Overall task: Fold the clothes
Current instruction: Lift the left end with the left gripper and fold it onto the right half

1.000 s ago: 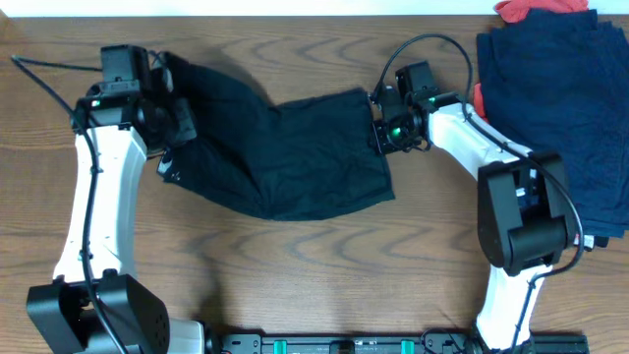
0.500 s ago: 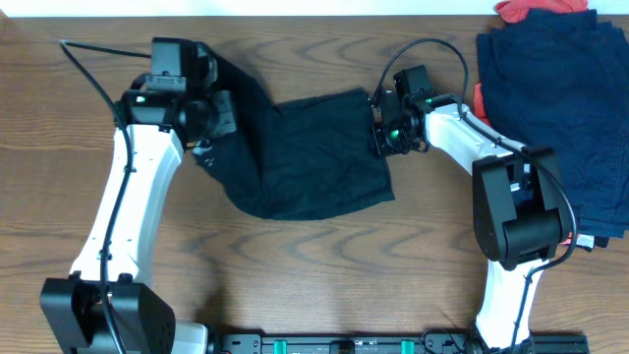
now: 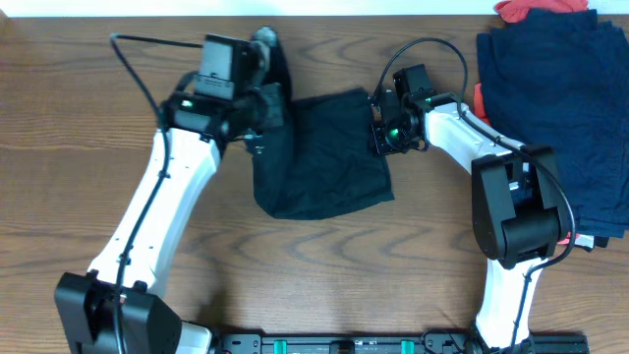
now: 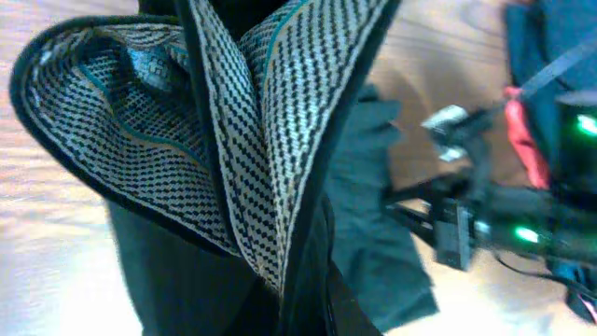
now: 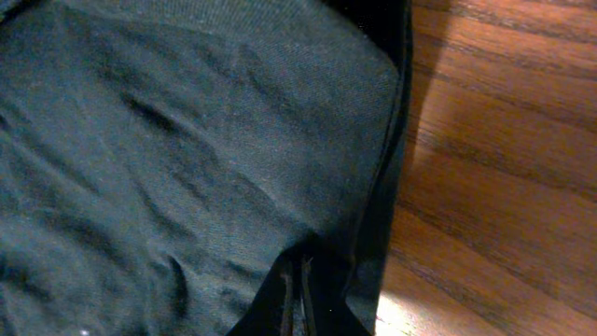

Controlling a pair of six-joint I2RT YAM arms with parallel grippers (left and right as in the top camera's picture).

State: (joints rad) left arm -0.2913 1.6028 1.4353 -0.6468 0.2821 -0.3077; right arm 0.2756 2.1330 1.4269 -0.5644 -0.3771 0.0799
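Note:
The black shorts [image 3: 329, 157] lie on the wooden table, half folded. My left gripper [image 3: 263, 110] is shut on the shorts' left end and holds it raised over the middle. The left wrist view shows the light checked inner waistband [image 4: 280, 112] hanging in front of my jaws [image 4: 312, 308]. My right gripper [image 3: 379, 126] is shut on the shorts' right edge and pins it at the table. The right wrist view shows dark fabric [image 5: 168, 140] and the closed fingertips [image 5: 297, 299] gripping its hem.
A pile of navy blue garments [image 3: 560, 108] lies at the right, with a red-orange garment [image 3: 531, 10] at the back right corner. Bare wooden table [image 3: 344, 275] lies in front of the shorts and at the left.
My left gripper has carried the shorts' left end to the right, over the rest of the garment. The shorts now look narrower. The right gripper has stayed in place.

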